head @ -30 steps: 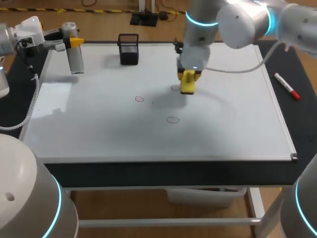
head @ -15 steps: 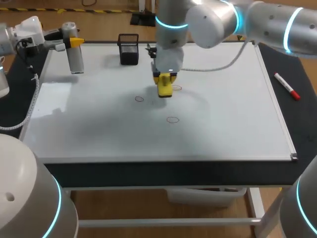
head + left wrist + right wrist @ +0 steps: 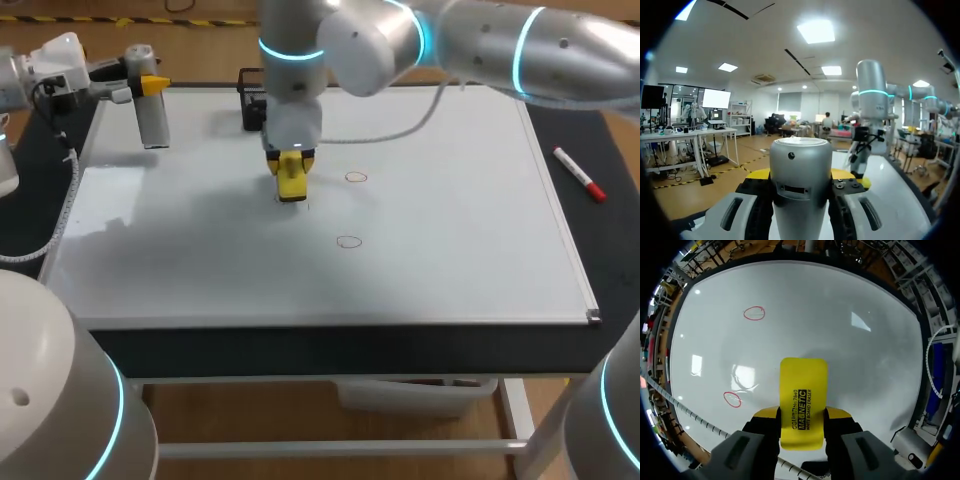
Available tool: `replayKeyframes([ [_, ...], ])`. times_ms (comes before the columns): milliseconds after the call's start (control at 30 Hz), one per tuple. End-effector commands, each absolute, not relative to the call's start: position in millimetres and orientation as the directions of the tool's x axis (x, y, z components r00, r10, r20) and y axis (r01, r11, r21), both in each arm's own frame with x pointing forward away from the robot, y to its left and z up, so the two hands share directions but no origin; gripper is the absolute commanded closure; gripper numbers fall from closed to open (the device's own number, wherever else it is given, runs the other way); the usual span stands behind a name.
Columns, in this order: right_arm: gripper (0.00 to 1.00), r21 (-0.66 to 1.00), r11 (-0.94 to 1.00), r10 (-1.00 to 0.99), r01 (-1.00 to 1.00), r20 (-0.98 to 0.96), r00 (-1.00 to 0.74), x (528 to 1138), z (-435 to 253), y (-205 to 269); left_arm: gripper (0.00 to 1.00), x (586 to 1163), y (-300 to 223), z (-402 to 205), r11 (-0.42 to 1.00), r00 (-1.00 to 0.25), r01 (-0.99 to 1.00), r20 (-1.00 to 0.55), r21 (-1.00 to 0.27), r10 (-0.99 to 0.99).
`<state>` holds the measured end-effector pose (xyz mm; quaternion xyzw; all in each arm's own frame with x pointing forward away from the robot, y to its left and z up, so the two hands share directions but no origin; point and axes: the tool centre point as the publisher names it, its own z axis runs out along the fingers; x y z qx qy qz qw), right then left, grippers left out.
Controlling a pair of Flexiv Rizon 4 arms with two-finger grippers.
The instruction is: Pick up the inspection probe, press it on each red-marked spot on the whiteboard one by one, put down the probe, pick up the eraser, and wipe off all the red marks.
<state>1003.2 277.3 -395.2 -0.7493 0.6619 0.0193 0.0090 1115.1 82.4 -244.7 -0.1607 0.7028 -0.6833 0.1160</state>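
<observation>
Between right tool (image 3: 802, 416) tips, yellow eraser (image 3: 803, 385), whiteboard (image 3: 850, 305) ahead

A robotics lab: a left arm (image 3: 60, 65) and right arm (image 3: 480, 40) with glowing cyan rings at a black desk (image 3: 615, 250) bearing a whiteboard (image 3: 450, 250), marker (image 3: 580, 175) at three o'clock, mesh pen cup (image 3: 250, 100) at eleven.
</observation>
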Motion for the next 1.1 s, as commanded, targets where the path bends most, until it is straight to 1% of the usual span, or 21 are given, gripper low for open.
replayKeyframes([
  [33,1.0,0.023,-0.135,-0.991,-0.991,0.011,0.135,1008.1,-405.0,291.4,1.0,1115.8,82.4,-244.2,0.014,-0.922,-0.066,0.055,-0.998,-0.383],
  [267,1.0,0.029,-0.165,-0.986,-0.986,0.009,0.166,1008.3,-413.3,300.7,1.0,1115.8,82.4,-244.2,0.014,-0.922,-0.066,0.055,-0.998,-0.383],
  [700,1.0,0.039,-0.164,-0.986,-0.986,0.007,0.165,1007.3,-420.0,304.5,1.0,1115.8,82.4,-244.2,0.014,-0.922,-0.066,0.055,-0.998,-0.383],
  [1100,1.0,0.034,-0.133,-0.991,-0.991,0.004,0.133,1006.3,-422.9,292.5,1.0,1115.8,82.4,-244.2,0.014,-0.922,-0.066,0.055,-0.998,-0.383],
])
